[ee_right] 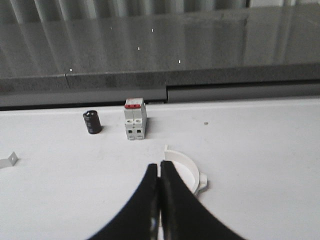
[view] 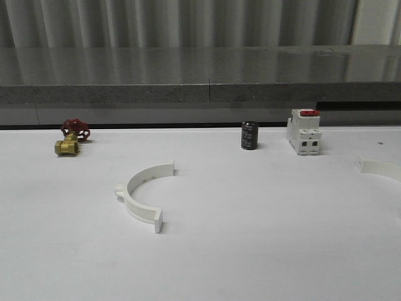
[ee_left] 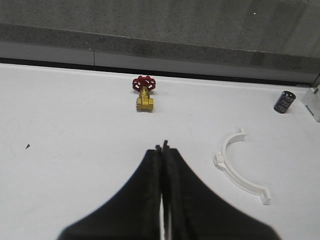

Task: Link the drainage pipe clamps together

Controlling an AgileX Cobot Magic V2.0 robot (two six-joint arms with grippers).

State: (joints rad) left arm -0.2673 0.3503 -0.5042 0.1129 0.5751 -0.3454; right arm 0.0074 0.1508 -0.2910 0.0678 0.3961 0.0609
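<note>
One white half-ring drainage pipe clamp [view: 141, 197] lies flat on the table left of centre, its open side facing right and a small ear on its outer left; it also shows in the left wrist view as a clamp [ee_left: 235, 167]. The second clamp [view: 381, 168] lies at the right edge of the front view, cut off by the frame. In the right wrist view that clamp [ee_right: 187, 168] lies just beyond the fingers, partly hidden by them. My left gripper [ee_left: 162, 148] is shut and empty, hovering apart from its clamp. My right gripper [ee_right: 160, 165] is shut and empty.
A brass valve with a red handwheel [view: 71, 137] sits at the back left. A black cylinder [view: 249, 135] and a white breaker with a red top [view: 304, 131] stand at the back right. A grey ledge [view: 200, 94] bounds the table's far side.
</note>
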